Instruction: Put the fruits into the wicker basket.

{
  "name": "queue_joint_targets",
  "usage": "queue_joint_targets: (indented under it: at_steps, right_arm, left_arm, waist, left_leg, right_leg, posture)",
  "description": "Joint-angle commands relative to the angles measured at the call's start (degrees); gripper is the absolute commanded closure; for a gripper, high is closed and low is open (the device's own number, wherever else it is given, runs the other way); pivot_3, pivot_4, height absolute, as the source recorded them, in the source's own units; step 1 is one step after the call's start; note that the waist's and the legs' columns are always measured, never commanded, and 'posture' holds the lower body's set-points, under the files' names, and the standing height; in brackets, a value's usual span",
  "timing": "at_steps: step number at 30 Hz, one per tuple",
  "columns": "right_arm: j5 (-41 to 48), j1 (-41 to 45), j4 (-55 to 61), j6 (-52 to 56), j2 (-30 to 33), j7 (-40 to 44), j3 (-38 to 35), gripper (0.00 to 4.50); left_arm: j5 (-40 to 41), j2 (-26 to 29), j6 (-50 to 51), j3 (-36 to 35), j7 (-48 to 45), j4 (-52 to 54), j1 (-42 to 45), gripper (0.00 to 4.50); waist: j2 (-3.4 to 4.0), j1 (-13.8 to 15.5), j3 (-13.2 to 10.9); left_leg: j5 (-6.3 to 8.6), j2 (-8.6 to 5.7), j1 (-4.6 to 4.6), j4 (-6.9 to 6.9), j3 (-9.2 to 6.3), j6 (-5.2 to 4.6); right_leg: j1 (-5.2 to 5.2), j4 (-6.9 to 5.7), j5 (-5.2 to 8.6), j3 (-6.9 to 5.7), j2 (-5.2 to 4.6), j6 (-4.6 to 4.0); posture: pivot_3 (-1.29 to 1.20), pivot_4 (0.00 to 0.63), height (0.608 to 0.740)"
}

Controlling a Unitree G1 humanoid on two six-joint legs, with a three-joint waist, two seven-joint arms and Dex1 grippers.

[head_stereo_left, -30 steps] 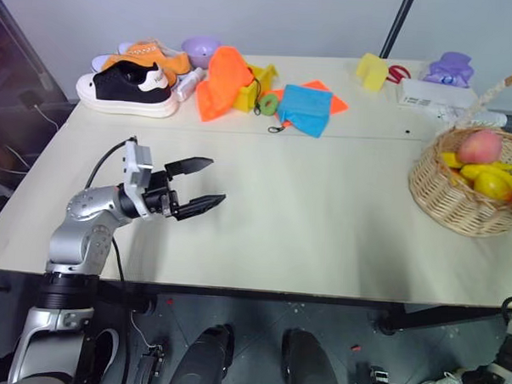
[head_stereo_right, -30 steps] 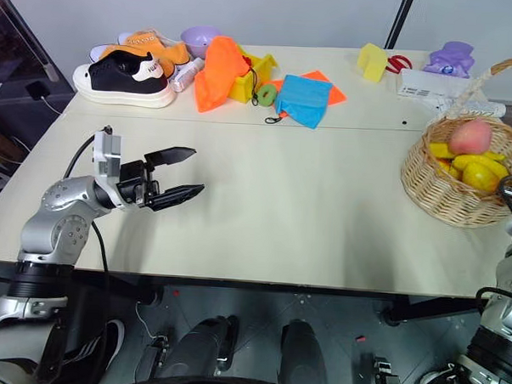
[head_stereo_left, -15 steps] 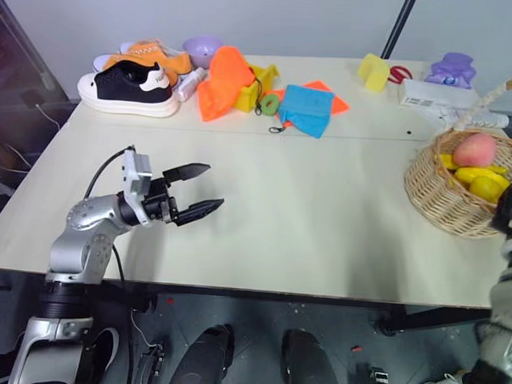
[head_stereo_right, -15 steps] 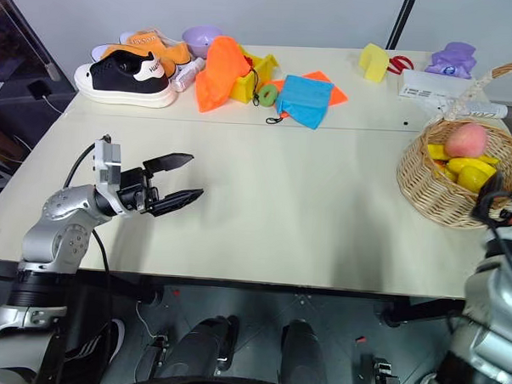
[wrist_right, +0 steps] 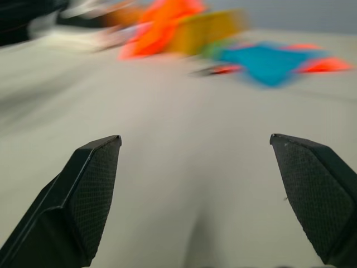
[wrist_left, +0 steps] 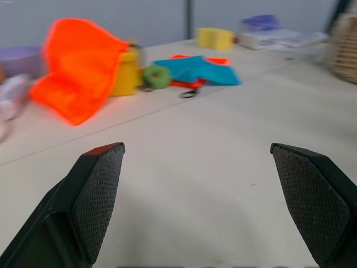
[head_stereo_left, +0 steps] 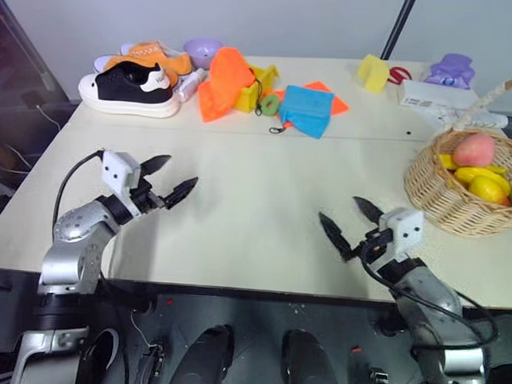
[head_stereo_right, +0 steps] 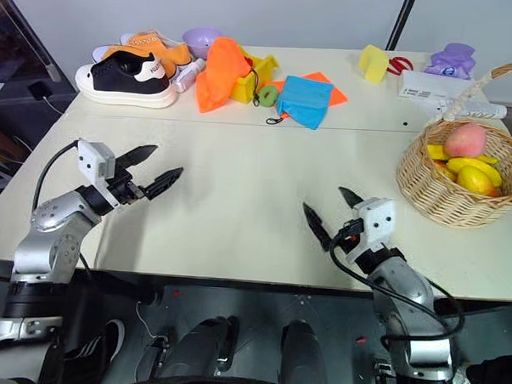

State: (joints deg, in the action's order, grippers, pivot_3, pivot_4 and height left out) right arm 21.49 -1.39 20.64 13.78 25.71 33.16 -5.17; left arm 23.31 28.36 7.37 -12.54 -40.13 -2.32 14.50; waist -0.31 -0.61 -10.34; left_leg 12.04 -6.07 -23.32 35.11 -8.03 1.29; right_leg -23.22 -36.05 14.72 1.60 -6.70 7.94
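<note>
A pale table (head_stereo_left: pixel 264 192) takes up most of the frame. At the right edge sits the wicker basket (head_stereo_left: pixel 447 205), its arched handle rising toward the upper right corner. Inside it, the pink-orange peach (head_stereo_left: pixel 474 149) lies on top at the back, with the red-and-yellow mango (head_stereo_left: pixel 488 191) lower and toward the basket's right side, among yellow banana-like fruits (head_stereo_left: pixel 471 174).

Along the upper edge of the table lies a row of clutter: a black-and-white sneaker (head_stereo_left: pixel 129 89) at upper left with an orange shoe (head_stereo_left: pixel 147 55) behind it, an orange cloth (head_stereo_left: pixel 222 84) draped near upper centre, a blue cloth (head_stereo_left: pixel 306 107) just to its right, and a yellow block (head_stereo_left: pixel 372 72) farther right. A purple item (head_stereo_left: pixel 451 69) rests on a white box (head_stereo_left: pixel 434 95) near the upper right.

The left gripper (head_stereo_left: pixel 167 178) hangs over the table at centre left, its two black fingers spread wide and holding nothing. The right gripper (head_stereo_left: pixel 346 223) hovers at lower centre right, near the basket but apart from it, fingers likewise spread and empty.
</note>
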Motion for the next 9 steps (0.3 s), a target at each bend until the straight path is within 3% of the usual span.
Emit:
queue_joint_targets:
  at_steps: [1,9]
  right_arm:
    - [1.0,4.9,-3.8,-1.4,1.7,6.1,1.7,0.04]
    - [-0.6,12.9,-13.4,-3.8,2.0,12.3,4.1,0.04]
  left_arm:
    - [-1.3,-0.7,-2.2,-4.0,5.6,1.4,-1.4,0.0]
    - [-1.3,-0.8,-3.0,-7.5,9.6,5.4,-7.7,0.0]
  waist:
    - [0.0,0.0,0.0]
    - [-0.02,0.0,0.0]
  left_leg:
    - [0.0,0.0,0.0,0.0,0.0,0.0]
    - [0.01,0.01,-0.01,-0.03,-0.02,0.01]
  right_leg:
    - [0.0,0.0,0.0,0.0,0.0,0.0]
    - [-0.03,-0.01,0.0,-0.04,-0.01,0.0]
  posture:
    - [0.0,0.15,0.74]
    - [0.0,0.15,0.74]
